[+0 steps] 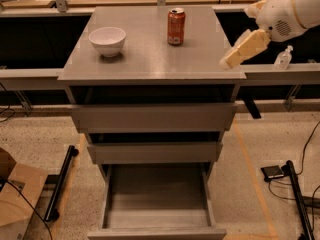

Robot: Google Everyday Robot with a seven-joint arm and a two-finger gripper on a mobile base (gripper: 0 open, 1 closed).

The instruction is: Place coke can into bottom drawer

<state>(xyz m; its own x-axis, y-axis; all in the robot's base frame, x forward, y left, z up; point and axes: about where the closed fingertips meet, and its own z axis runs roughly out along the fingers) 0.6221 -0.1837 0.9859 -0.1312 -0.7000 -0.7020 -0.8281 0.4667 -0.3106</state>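
Observation:
The coke can (176, 27) is red with a silver top and stands upright on the grey cabinet top (150, 61), at the back, right of centre. The bottom drawer (157, 196) is pulled out and its grey box interior shows nothing inside. The two drawers above it are pulled out only slightly. My gripper (235, 55), cream-coloured on a white arm, hangs over the cabinet top's right front corner. It is to the right of the can and nearer the front, well apart from it.
A white bowl (107, 40) sits on the left of the cabinet top. A small clear bottle (283, 58) stands on the ledge at the right. On the floor are a cardboard box (15, 199) at the left, a black bar (60, 184), and cables with a black stand (296, 196) at the right.

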